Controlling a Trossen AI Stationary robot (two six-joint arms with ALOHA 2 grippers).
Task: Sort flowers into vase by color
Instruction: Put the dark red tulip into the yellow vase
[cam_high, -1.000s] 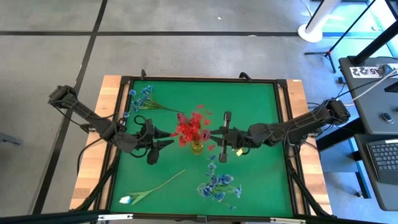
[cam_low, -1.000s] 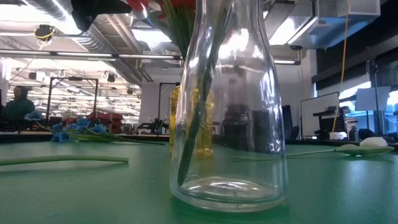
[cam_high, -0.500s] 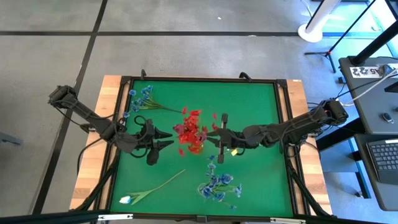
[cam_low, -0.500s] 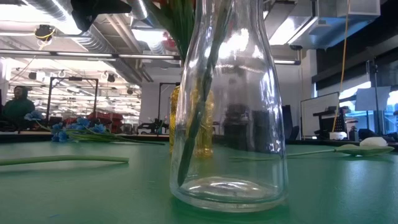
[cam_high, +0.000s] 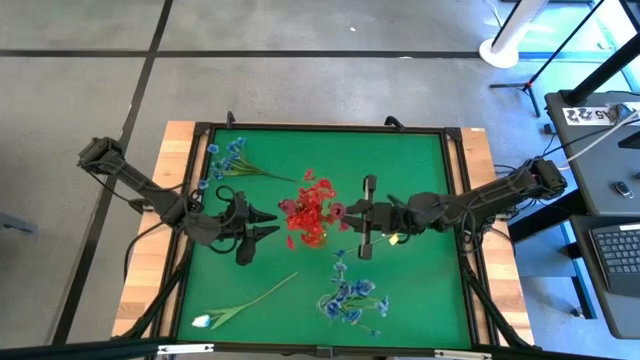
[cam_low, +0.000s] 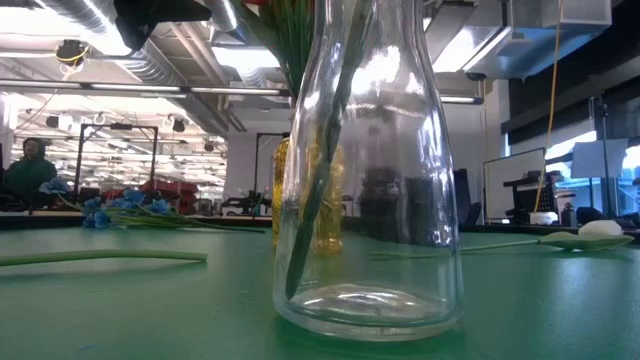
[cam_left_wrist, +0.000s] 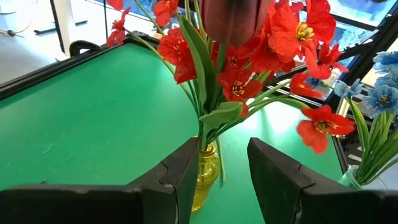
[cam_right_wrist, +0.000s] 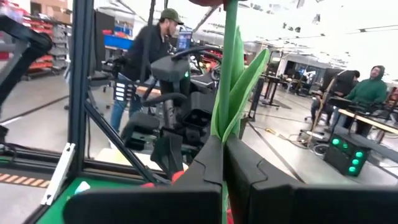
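Green tabletop (cam_high: 400, 160): right gripper (cam_right_wrist: 222, 163) clamped on tulip stem (cam_right_wrist: 229, 68); left gripper (cam_left_wrist: 219, 163) half-open, empty. Risk: stem snags red sprays (cam_high: 312, 205), toppling yellow vase (cam_left_wrist: 207, 171).

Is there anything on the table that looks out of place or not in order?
Nothing is spilled or broken. Three things lie loose on the green mat outside any vase: a blue spray near the far-left corner, a white bud on its long stem at the near-left, and another pale bud on its stem under the right arm.
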